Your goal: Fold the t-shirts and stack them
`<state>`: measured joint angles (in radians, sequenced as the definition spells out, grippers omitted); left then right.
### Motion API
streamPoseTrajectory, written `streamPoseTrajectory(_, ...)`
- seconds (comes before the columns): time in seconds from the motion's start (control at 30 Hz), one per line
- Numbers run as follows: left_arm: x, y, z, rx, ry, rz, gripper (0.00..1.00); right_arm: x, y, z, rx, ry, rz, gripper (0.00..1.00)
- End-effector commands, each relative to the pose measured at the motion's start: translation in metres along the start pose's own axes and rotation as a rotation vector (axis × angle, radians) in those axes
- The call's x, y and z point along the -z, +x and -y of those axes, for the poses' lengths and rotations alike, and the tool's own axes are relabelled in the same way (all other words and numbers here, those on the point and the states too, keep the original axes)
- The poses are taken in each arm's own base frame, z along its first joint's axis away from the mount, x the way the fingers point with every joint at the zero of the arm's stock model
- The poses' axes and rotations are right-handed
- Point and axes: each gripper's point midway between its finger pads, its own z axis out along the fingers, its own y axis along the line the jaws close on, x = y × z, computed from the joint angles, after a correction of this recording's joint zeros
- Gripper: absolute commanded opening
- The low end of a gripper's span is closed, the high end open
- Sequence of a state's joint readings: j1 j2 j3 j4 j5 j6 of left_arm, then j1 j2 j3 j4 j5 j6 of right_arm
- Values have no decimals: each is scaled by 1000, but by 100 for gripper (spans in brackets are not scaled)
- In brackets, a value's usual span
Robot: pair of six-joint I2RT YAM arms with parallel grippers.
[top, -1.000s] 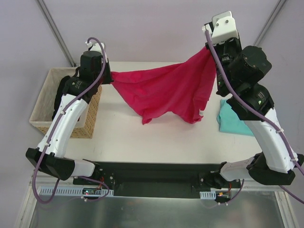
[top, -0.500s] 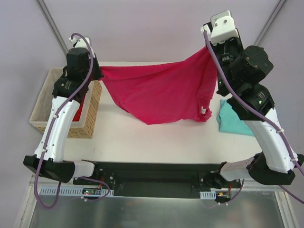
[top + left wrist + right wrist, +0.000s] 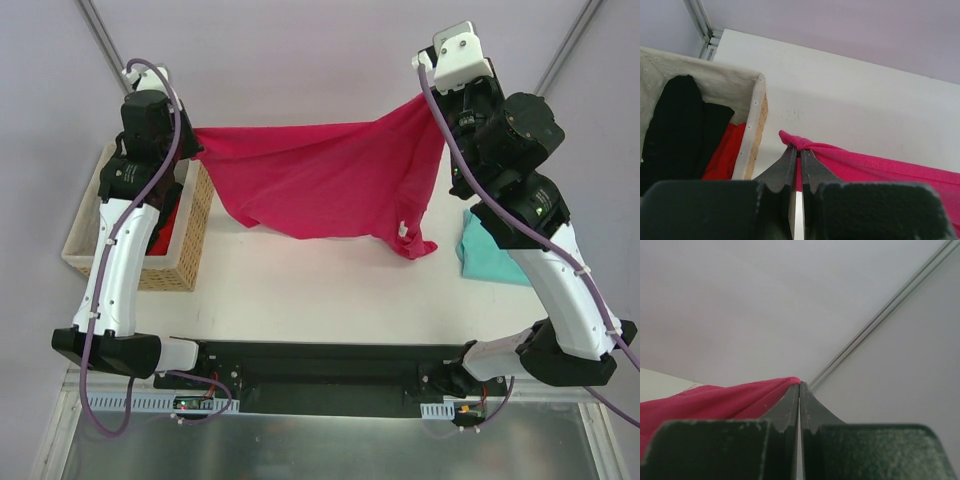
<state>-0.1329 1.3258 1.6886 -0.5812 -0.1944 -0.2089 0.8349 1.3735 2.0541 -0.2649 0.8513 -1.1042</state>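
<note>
The magenta-pink t-shirt (image 3: 320, 180) hangs stretched in the air between my two grippers, its lower edge drooping onto the table (image 3: 300, 290). My left gripper (image 3: 196, 140) is shut on the shirt's left corner (image 3: 795, 141), above the basket's right wall. High at the back right, my right gripper (image 3: 430, 97) is shut on the other corner (image 3: 790, 382). A small white label (image 3: 403, 229) shows near the shirt's lower right. The teal t-shirt (image 3: 490, 255) lies folded at the table's right edge, partly hidden by the right arm.
A wicker basket (image 3: 190, 240) with a pale liner stands at the table's left edge, holding a black garment (image 3: 675, 125) and a red cloth (image 3: 727, 152). A metal frame post (image 3: 110, 45) rises behind the basket; another slants at the back right.
My left gripper has moved left and up, away from the right one, pulling the pink shirt from a slack drape into a wide spread. The right gripper has shifted slightly.
</note>
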Motion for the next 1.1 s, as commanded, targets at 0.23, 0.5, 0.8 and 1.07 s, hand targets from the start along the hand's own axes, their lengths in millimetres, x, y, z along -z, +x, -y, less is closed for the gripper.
streamPoseTrajectory(0.23,7,-57,12,32,69,123,0,-4,0,19,-45,74,1,1)
streamPoseTrajectory(0.5,-14,-40,24,28,115,35,0,-21,36,-18,-99,-7,-93,1)
streamPoseTrajectory(0.8,-12,-47,21,30,95,57,0,-39,44,-10,-34,58,-126,1)
streamPoseTrajectory(1.07,10,-70,22,27,111,127,0,-24,20,23,-47,120,-58,1)
